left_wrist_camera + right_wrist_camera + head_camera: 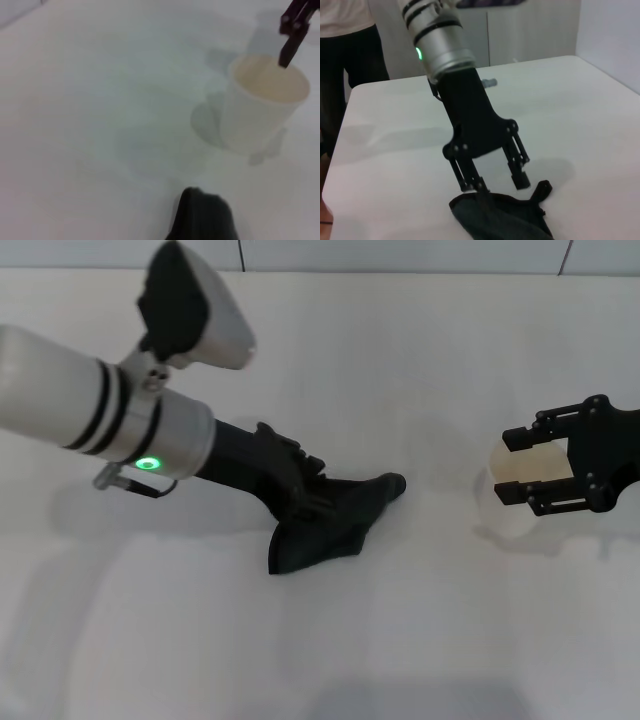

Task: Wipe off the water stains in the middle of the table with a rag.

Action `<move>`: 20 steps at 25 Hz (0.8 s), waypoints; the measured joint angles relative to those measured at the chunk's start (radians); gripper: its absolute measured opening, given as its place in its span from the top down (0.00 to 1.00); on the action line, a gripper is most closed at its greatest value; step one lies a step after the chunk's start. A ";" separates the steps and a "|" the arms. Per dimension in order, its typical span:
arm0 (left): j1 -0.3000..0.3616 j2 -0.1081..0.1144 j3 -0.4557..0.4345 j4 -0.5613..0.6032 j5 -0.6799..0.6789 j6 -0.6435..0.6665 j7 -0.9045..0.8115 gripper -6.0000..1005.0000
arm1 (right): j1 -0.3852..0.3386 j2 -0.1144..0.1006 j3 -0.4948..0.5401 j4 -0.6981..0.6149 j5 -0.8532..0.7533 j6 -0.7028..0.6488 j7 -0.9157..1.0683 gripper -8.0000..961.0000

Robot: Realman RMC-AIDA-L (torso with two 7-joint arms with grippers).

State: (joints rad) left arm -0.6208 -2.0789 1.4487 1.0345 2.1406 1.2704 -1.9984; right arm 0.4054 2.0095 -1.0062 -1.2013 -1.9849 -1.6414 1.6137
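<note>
Left claw (318,502), fingers spread, is above the crumpled black-green cloth rag (330,525) on the white bench (300,640); right claw (540,478) is open above a white paper cup (525,472).

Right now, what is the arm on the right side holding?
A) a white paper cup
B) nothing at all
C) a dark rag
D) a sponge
B: the head view shows the right end effector open above the cup standing on the table, while the rag lies under the left end effector.
</note>
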 joint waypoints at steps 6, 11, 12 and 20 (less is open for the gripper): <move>0.088 0.002 -0.161 0.057 -0.072 0.097 0.129 0.44 | -0.012 -0.002 0.006 -0.001 0.000 0.003 -0.002 0.34; 0.146 0.003 -0.329 0.059 -0.113 0.217 0.256 0.39 | -0.026 -0.003 0.038 0.001 0.000 0.003 -0.024 0.34; 0.153 0.003 -0.346 0.059 -0.114 0.231 0.271 0.39 | -0.027 -0.003 0.049 0.003 0.000 0.000 -0.032 0.34; 0.221 0.013 -0.457 0.066 -0.114 0.352 0.411 0.40 | -0.041 -0.006 0.078 0.025 0.000 -0.003 -0.090 0.34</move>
State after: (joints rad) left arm -0.4002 -2.0655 0.9916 1.1007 2.0262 1.6228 -1.5871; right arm 0.3639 2.0038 -0.9282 -1.1759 -1.9849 -1.6443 1.5240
